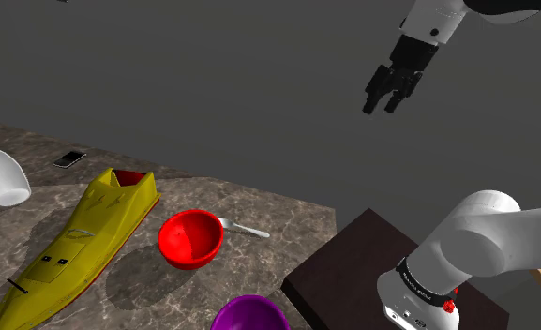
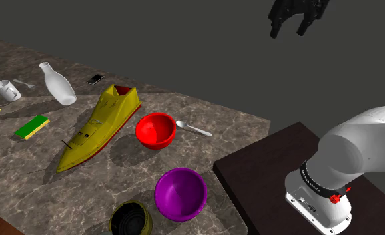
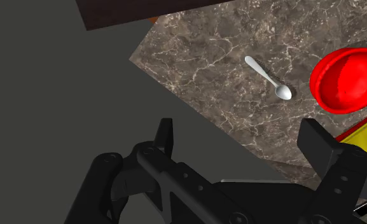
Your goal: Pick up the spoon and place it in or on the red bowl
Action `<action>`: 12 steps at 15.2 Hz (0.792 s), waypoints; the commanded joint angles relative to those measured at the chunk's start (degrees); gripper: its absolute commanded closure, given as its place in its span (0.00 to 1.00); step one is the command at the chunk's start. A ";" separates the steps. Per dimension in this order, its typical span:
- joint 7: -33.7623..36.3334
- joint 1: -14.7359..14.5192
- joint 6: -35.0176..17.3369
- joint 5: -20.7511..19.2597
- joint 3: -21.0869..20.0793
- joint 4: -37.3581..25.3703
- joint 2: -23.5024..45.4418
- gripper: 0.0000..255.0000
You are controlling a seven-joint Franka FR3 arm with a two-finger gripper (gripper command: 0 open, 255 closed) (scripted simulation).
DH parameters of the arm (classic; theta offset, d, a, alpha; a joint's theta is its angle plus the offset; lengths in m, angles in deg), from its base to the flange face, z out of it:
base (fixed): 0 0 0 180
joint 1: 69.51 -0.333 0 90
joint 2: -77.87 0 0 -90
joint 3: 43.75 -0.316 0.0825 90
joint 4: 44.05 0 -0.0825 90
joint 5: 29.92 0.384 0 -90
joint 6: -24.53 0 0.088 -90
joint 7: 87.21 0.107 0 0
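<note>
A small silver spoon [image 1: 245,228] [image 2: 193,128] [image 3: 268,77] lies flat on the marble counter, its bowl end close beside the red bowl [image 1: 190,238] [image 2: 155,130] [image 3: 346,79], which stands upright with nothing in it. My black gripper [image 1: 383,97] [image 2: 289,28] [image 3: 239,143] hangs high in the air, well above the counter and off past its far edge. Its fingers stand apart, open, holding nothing.
A long yellow toy boat [image 1: 76,241] [image 2: 99,126] lies beside the red bowl. A purple bowl [image 2: 179,193] and a dark bowl [image 2: 130,219] sit nearer the front. A white bottle [image 2: 57,84], mug [image 2: 7,90], phone [image 2: 95,79] and green sponge [image 2: 32,126] lie further along. The dark stand [image 2: 264,173] abuts the counter.
</note>
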State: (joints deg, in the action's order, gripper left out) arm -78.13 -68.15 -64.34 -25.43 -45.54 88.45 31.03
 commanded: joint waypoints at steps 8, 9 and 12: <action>-1.72 -2.31 -11.18 -0.03 -3.57 4.54 9.03 0.00; -1.91 -2.60 -12.77 -0.10 -4.09 4.94 10.55 0.00; -2.40 -3.39 -17.48 -0.43 -5.69 5.79 15.46 0.00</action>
State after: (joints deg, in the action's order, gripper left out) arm -80.44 -71.23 -80.10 -25.77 -50.61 94.06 44.66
